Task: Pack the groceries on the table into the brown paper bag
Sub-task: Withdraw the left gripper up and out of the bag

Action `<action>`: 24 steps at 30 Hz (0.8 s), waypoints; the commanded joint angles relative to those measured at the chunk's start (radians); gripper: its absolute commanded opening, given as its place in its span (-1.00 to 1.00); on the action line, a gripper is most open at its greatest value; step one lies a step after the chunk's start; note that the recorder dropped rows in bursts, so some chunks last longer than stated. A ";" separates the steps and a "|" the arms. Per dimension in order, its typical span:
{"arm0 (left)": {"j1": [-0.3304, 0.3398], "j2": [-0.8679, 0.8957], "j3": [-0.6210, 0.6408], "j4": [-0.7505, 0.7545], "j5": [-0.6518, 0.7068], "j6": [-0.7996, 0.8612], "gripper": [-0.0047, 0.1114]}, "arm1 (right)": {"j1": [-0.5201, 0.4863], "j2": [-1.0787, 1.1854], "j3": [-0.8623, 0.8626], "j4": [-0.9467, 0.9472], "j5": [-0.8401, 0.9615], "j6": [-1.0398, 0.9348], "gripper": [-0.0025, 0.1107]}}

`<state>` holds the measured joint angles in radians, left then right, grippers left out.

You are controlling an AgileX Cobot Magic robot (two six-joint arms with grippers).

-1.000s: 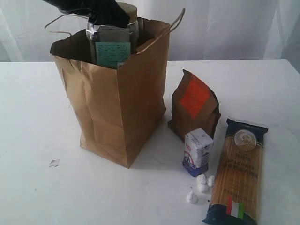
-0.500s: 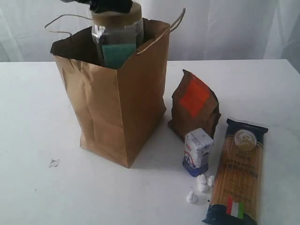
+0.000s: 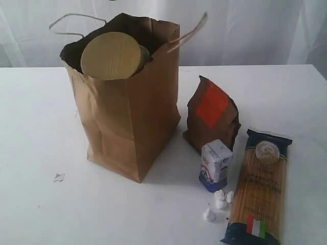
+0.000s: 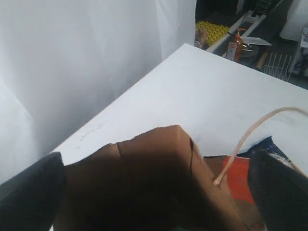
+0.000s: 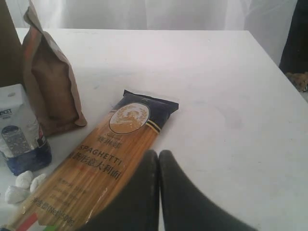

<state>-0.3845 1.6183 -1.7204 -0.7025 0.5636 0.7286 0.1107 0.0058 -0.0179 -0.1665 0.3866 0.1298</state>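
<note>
Reading "SPAGHETTI", long spaghetti pack (image 5: 110,159) near clenched right fingers (image 5: 139,192); left fingers (image 4: 31,192) released above brown paper bag (image 4: 144,178).

A: How many bags do you count?
B: One brown paper bag (image 3: 127,117), with two loop handles (image 3: 190,29).
A: Jars?
B: One tan-lidded jar (image 3: 110,55).
A: And the other groceries?
B: One brown pouch (image 3: 212,120), one small white-blue carton (image 3: 215,164), one spaghetti pack (image 3: 260,189).
A: Anything smaller?
B: Four little white lumps (image 3: 220,203), as near as I can count, and one pale scrap (image 3: 59,177). One desk (image 3: 41,112).
</note>
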 commanded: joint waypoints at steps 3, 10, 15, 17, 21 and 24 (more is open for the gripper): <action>0.000 -0.023 -0.002 0.020 0.024 -0.007 0.89 | -0.005 -0.006 0.002 -0.006 -0.008 0.005 -0.96; 0.001 -0.082 -0.002 0.018 0.093 -0.023 0.89 | -0.005 -0.006 0.002 -0.006 -0.008 0.005 -0.96; 0.001 -0.186 -0.002 0.169 0.124 -0.127 0.78 | -0.005 -0.006 0.002 -0.006 -0.008 0.005 -0.96; 0.001 -0.227 -0.002 0.255 0.169 -0.177 0.39 | -0.005 -0.006 0.002 -0.006 -0.008 0.005 -0.96; 0.001 -0.303 -0.002 0.292 0.304 -0.186 -0.92 | -0.005 -0.006 0.002 -0.006 -0.008 0.005 -0.96; 0.001 -0.345 -0.002 0.308 0.350 -0.181 -0.92 | -0.005 -0.006 0.002 -0.006 -0.008 0.005 -0.96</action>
<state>-0.3845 1.3081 -1.7204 -0.3974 0.8670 0.5560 0.1107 0.0058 -0.0179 -0.1665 0.3866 0.1319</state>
